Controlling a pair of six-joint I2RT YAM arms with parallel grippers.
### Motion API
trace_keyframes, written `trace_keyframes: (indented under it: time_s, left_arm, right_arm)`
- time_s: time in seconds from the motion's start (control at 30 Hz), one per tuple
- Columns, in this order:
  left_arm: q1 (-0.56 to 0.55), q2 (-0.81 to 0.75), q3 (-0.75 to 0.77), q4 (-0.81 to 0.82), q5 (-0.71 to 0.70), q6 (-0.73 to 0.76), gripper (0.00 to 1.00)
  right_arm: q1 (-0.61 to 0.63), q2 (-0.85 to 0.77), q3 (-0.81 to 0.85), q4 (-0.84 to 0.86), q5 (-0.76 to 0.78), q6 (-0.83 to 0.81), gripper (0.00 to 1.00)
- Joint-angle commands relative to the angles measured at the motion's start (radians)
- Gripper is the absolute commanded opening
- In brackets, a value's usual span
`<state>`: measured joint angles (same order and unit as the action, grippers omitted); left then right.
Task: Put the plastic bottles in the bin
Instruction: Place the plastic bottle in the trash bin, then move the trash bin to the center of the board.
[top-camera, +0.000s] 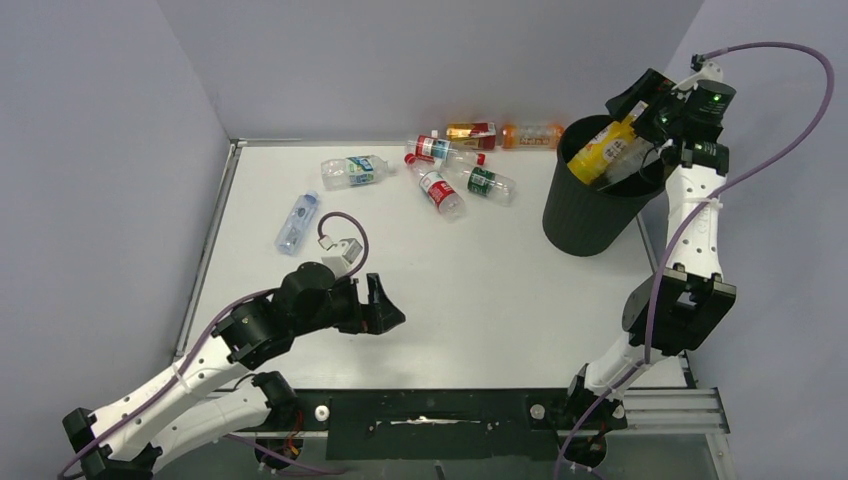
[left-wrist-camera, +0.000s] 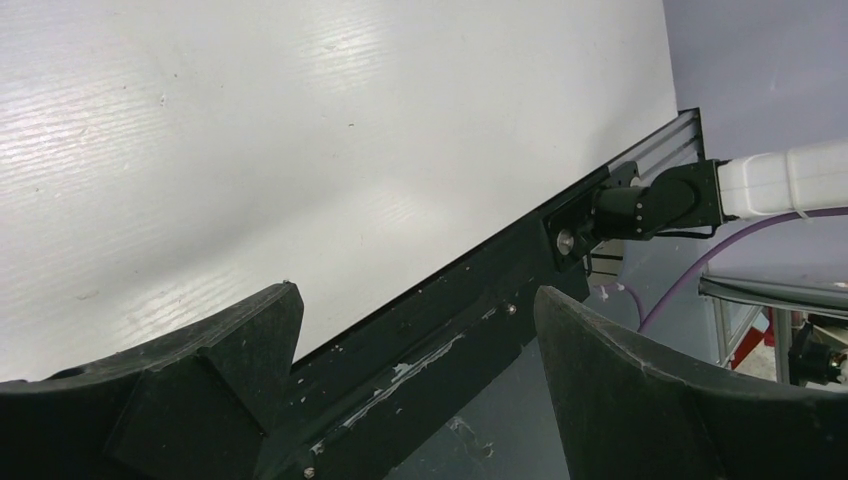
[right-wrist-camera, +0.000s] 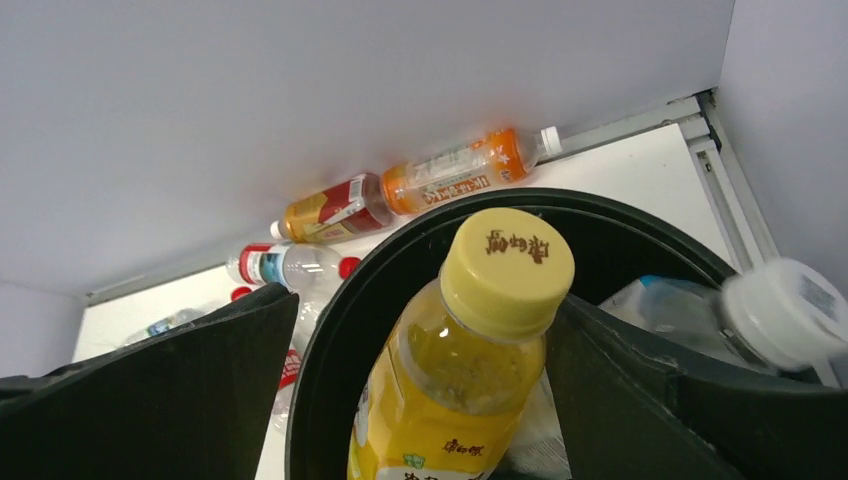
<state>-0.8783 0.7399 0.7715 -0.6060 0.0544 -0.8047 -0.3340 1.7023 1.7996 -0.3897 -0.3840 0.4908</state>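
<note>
Well, white table, lilac walls.

The near and middle stretch of the table lies bare, leaving open room from the front edge up to the bottles. The left gripper hangs over that stretch, fingers spread with nothing between them. A loose cluster of bottles blocks the rear centre. Two orange bottles lie tight against the back wall, and a single bottle lies apart at the left. The bin fills the rear right corner. Its mouth is crowded: a yellow bottle leans between the spread fingers of the right gripper, with a white-capped bottle just beside it.
</note>
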Motion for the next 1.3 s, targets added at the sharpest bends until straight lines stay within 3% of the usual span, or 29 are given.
trace_keyframes:
  time_s: [0.0,0.13,0.4,0.63,0.8,1.1,1.27]
  left_arm:
    - [-0.005,0.040,0.055,0.027,-0.024,-0.007,0.87]
    - [-0.004,0.111,0.083,0.046,-0.041,0.005,0.87]
    - [-0.005,0.299,0.168,0.104,-0.036,0.024,0.87]
    - [-0.004,0.403,0.244,0.111,-0.065,0.038,0.87]
    - [0.016,0.475,0.320,0.040,-0.170,0.049,0.87]
    - [0.251,0.564,0.388,0.038,-0.118,0.097,0.87]
    - [0.474,0.576,0.401,0.030,-0.070,0.142,0.87]
  right_arm:
    - [0.067,-0.028,0.078,-0.040,0.089,-0.113,0.95]
    - [0.078,-0.060,0.099,-0.110,0.150,-0.140,0.99]
    - [0.044,-0.186,0.022,-0.152,0.258,-0.127,0.98]
    - [0.045,-0.217,-0.068,-0.121,0.209,-0.079,1.00]
    - [0.065,-0.224,-0.107,-0.099,0.162,-0.056,0.92]
    - [0.142,-0.229,-0.135,-0.093,0.119,-0.051,0.84]
    - [0.180,-0.217,-0.112,-0.131,0.095,-0.067,0.84]
